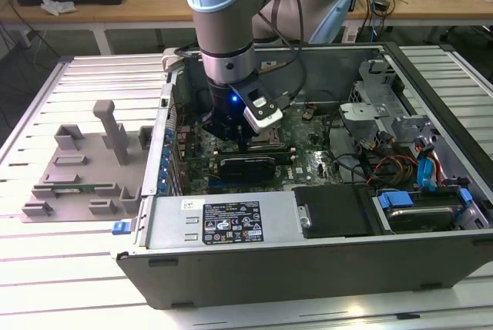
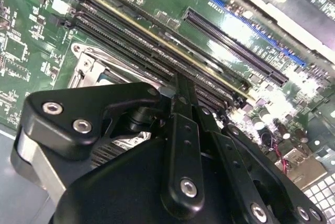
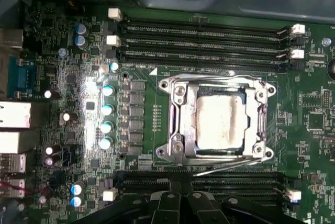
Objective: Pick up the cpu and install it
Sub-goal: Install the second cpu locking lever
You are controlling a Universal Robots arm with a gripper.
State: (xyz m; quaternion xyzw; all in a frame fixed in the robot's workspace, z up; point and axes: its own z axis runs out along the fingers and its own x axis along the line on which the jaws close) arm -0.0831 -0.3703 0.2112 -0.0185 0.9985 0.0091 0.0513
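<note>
The cpu (image 3: pixel 220 122) sits flat inside the socket frame (image 3: pixel 177 119) on the motherboard (image 3: pixel 141 35), between the two banks of memory slots (image 3: pixel 204 38). It looks light, thin and stiff, with a slick metal lid; likely fragile underneath, so best taken by opposite edges of the pale rim, kept level. The tool (image 2: pixel 180 96) hangs low over the board just beside the socket, fingers together and holding nothing. In the exterior view the tool (image 1: pixel 231 126) and arm block the socket. Whether the frame is latched cannot be told; the chip's underside is hidden.
</note>
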